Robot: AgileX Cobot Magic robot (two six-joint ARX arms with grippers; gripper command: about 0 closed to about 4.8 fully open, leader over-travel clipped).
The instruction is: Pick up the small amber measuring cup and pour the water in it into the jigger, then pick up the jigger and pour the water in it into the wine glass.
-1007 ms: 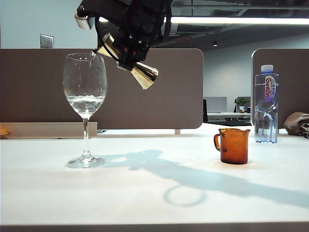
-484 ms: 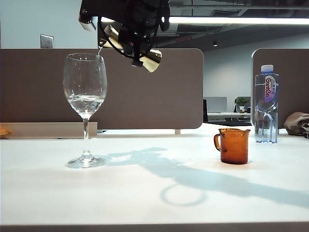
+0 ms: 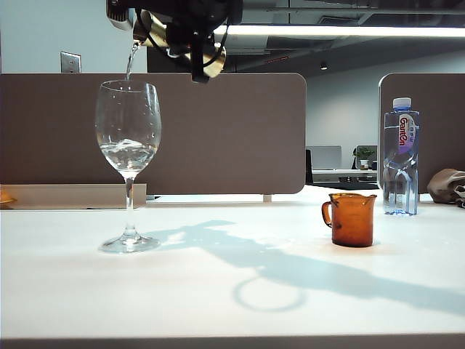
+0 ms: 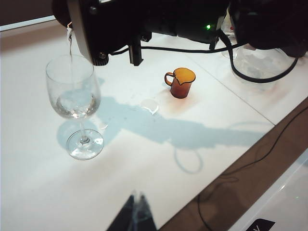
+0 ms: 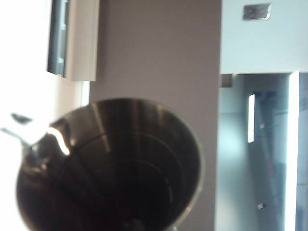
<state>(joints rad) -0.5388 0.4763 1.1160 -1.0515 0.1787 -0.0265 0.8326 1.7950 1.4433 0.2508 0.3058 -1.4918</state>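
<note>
My right gripper (image 3: 190, 45) is clamped on the jigger (image 3: 182, 45), tipped high above the wine glass (image 3: 128, 163), and a thin stream of water (image 3: 131, 64) falls from its lip past the rim into the bowl. My left gripper (image 4: 136, 217) hangs high over the table (image 3: 232, 291); I cannot tell its opening. The amber cup (image 3: 352, 219) stands well apart, with open white tabletop between. Behind it, a bottle (image 3: 401, 156) labelled "GanCn".
</note>
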